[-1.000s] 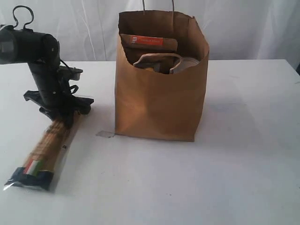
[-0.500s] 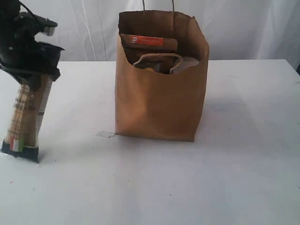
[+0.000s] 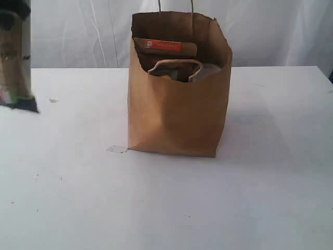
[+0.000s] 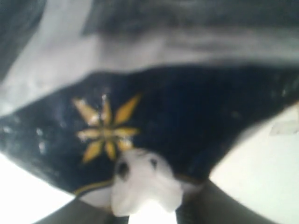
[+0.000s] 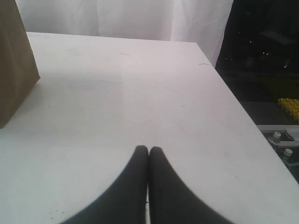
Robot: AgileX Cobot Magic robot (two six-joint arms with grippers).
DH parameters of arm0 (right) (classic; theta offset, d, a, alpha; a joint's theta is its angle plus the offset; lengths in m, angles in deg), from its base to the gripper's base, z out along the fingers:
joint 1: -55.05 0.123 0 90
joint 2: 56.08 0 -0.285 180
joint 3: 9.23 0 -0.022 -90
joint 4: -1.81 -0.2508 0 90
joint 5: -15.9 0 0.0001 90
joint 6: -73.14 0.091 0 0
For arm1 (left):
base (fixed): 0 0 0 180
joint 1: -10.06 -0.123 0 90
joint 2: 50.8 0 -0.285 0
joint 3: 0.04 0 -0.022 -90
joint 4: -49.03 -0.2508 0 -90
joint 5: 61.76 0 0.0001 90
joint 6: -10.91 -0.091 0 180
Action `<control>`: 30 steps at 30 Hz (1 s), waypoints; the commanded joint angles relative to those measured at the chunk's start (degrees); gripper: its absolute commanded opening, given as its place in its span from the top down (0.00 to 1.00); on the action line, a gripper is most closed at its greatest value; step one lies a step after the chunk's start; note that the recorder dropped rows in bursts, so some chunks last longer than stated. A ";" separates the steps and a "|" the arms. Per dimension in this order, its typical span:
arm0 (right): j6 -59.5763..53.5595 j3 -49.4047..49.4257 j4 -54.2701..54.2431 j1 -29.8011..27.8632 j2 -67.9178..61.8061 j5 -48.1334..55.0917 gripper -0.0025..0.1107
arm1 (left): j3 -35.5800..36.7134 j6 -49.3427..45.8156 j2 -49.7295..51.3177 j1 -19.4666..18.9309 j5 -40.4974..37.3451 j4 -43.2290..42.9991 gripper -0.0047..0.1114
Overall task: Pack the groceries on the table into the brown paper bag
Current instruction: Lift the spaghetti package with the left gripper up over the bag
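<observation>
Exterior view: spaghetti packet (image 3: 14, 57) hangs upright at far left, dark end down, off the desk (image 3: 250, 198), well apart from the brown paper bag (image 3: 177, 114). Left jaws pinching it, grip point cut off by the frame edge. Left wrist view is blurred: the packet's dark end fills it. Right jaws pressed together, holding nothing, above the desk near the bag.

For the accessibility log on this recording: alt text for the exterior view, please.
A brown paper bag stands upright in the middle of a white table, an orange-labelled pouch showing in its open top. At the far left edge a spaghetti packet hangs upright and blurred, its top cut off.
</observation>
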 commanded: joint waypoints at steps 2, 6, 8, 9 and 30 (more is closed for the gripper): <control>-0.29 0.07 -0.01 -0.21 0.36 -0.58 0.98 | -7.30 -0.06 -2.13 -0.13 9.82 18.16 0.96; -0.29 0.07 -0.01 -0.21 0.36 -0.58 0.98 | -9.29 -0.19 -2.13 -0.13 20.17 25.98 0.96; -0.29 0.07 -0.01 -0.21 0.36 -0.58 0.98 | -10.29 -0.19 -2.13 -0.13 25.33 26.22 0.96; -0.29 0.07 -0.01 -0.21 0.36 -0.58 0.98 | -10.66 -0.19 -2.13 -0.13 27.02 26.67 0.96; -0.29 0.07 -0.01 -0.21 0.36 -0.58 0.98 | -10.92 -57.73 9.80 6.32 31.79 85.28 0.96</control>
